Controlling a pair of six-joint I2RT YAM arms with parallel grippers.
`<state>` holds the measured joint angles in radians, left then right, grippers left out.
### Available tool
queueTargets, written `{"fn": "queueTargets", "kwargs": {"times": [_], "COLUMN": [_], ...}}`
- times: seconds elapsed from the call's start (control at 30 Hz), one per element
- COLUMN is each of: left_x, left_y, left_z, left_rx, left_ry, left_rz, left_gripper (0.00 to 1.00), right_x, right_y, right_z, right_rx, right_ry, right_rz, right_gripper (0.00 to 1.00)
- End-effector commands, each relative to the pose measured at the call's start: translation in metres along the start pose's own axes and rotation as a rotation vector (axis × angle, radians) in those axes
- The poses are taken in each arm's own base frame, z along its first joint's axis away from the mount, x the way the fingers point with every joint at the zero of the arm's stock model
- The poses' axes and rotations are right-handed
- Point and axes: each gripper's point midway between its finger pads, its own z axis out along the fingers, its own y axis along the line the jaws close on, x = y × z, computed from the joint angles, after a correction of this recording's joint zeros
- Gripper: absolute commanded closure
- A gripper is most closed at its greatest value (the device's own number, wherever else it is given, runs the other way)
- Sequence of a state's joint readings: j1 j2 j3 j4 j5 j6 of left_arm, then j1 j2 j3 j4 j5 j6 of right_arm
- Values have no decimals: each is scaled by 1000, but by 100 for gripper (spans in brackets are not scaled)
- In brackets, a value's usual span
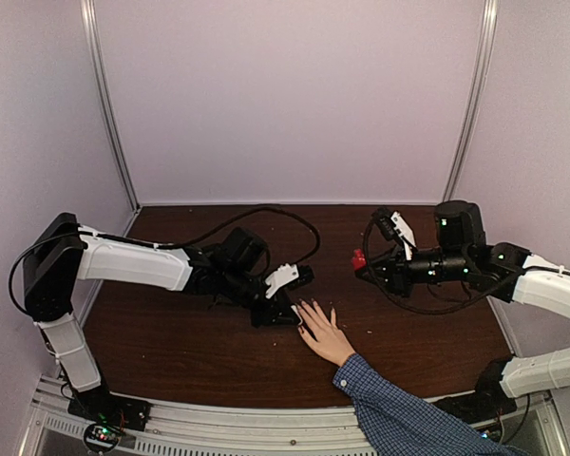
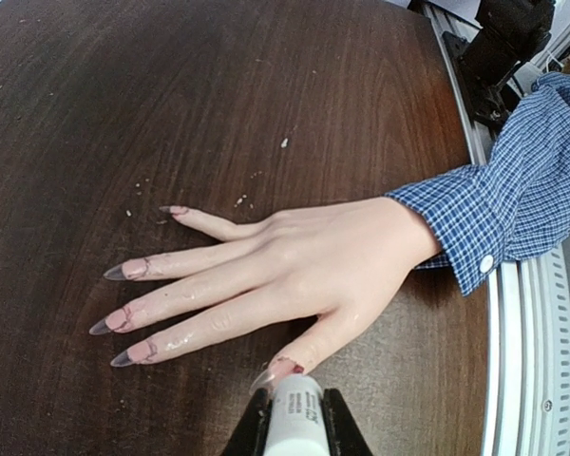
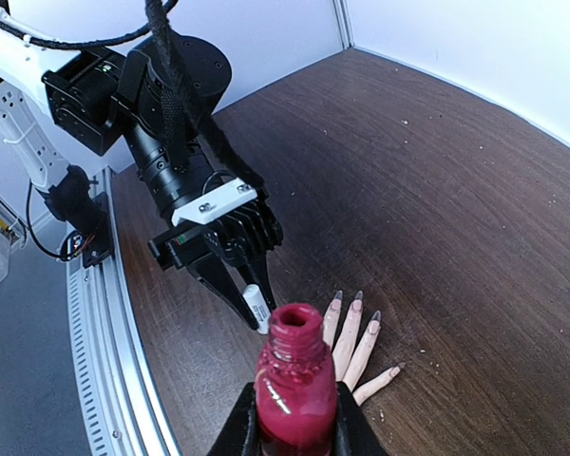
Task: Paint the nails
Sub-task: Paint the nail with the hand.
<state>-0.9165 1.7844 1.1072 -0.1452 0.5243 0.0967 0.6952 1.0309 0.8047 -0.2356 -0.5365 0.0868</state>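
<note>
A: left gripper point(image 2: 293, 425)?
B: Clamped on white applicator cap point(image 3: 256, 306), down at the thumb nail point(image 2: 271, 372). Arm stretched low across table point(image 2: 218, 95).
A: right gripper point(image 3: 294, 423)?
B: Closed round open red bottle point(image 3: 294, 380), upright, held above table.
A: nails point(image 2: 114, 273)?
B: On hand point(image 2: 304, 266), palm down, fingers spread, beside left gripper. Red smears near cuticles.

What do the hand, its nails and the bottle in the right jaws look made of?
Hand: likely silicone, not skin; uniform waxy sheen.
Nails: seemingly clear plastic tips; long, pointed, see-through, red-smeared bases.
Polish bottle: probably glass; glossy, red liquid showing through.
</note>
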Motion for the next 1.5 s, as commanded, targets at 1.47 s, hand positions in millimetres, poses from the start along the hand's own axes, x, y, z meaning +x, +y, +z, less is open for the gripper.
{"fn": "queueTargets", "kwargs": {"times": [1.47], "left_x": [-15], "left_y": [22], "left_z": [-18], "left_rx": [-124], "left_ry": [-13], "left_rz": [2], "left_gripper": [100], "right_x": [-2], "right_y": [1], "right_z": [2], "right_rx": [-19], "right_ry": [-17], "right_rz": [9], "right_gripper": [100]}}
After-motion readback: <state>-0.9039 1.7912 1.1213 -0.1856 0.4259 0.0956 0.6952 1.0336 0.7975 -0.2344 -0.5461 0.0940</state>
